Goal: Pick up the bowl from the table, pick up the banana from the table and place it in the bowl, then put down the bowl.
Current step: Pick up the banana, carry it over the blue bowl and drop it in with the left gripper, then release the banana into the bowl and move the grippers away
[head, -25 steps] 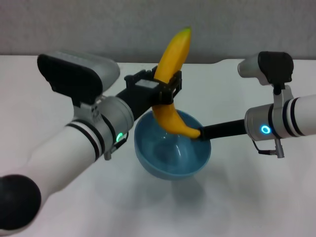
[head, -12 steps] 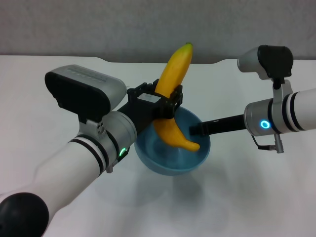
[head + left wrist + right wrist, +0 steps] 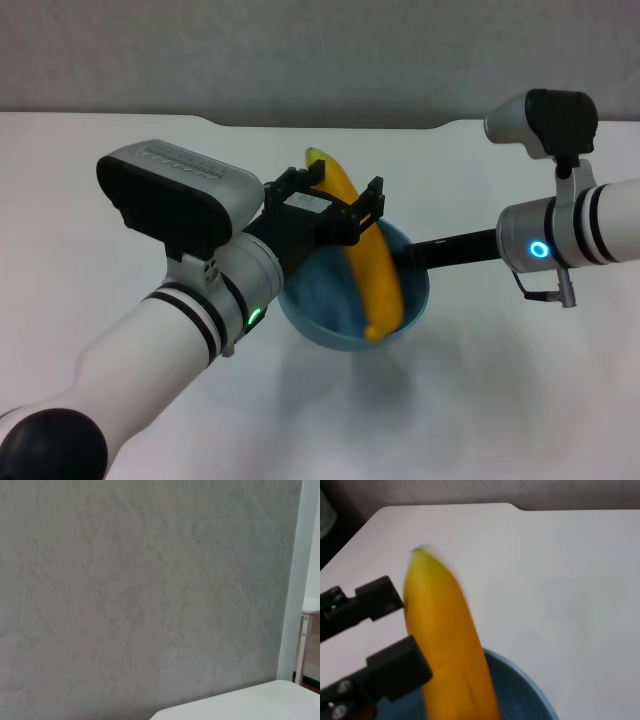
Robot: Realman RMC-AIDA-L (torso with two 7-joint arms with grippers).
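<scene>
We see our left gripper, fingers apart, beside the long yellow banana leaning in the glossy light-blue bowl, whose rim our right gripper clamps above the white table.

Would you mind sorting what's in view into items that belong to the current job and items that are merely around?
Part of the job:
- banana, leaning in the bowl, free between the open left gripper fingers
- bowl, held up at its rim by the right gripper
- table

Merely around:
- grey wall
- nothing else loose on the table
</scene>
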